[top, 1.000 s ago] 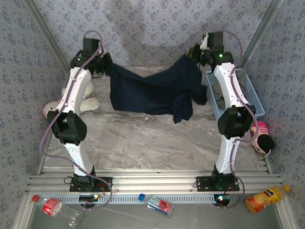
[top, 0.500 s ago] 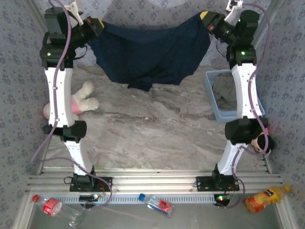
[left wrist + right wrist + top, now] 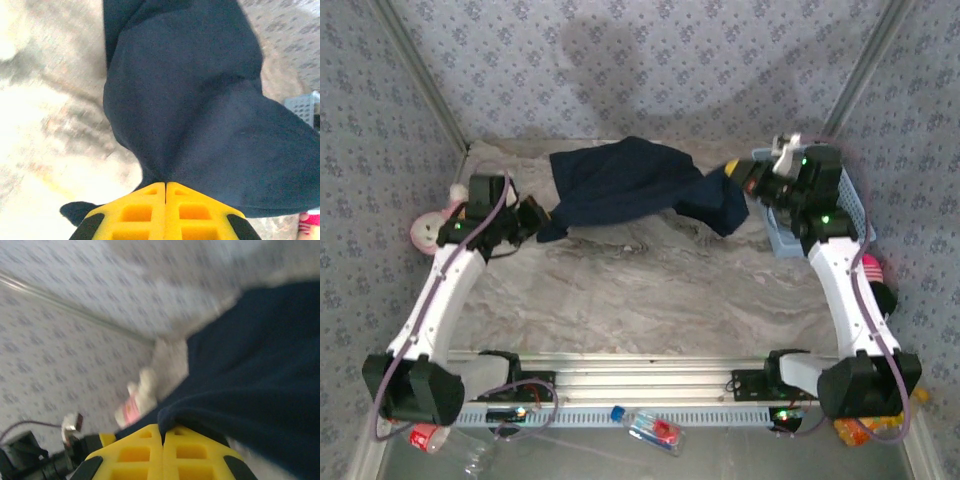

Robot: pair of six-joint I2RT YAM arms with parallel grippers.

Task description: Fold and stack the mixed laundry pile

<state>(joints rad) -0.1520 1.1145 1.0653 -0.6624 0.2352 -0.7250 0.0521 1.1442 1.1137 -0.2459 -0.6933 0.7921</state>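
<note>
The large dark navy garment [image 3: 630,185] lies spread and wrinkled across the back of the marble table, stretched between both arms. My left gripper [image 3: 534,218] is shut on its left corner; in the left wrist view the navy cloth [image 3: 200,110] fans out from my closed yellow fingers [image 3: 135,212], gripper [image 3: 165,184]. My right gripper [image 3: 738,178] is shut on the right edge; the navy fabric [image 3: 255,370] bulges over my closed yellow fingers [image 3: 195,452], gripper [image 3: 162,430]. The olive-grey garment is out of view.
A light blue mesh basket [image 3: 852,205] stands at the right behind my right arm. The pink-and-cream plush toy [image 3: 428,228] lies at the left wall, also seen blurred as a plush toy [image 3: 137,400]. Bottles lie below the table's front rail [image 3: 640,385].
Both arms have swung forward, laying the navy garment down from its hanging stretch. Both grippers kept hold.
</note>
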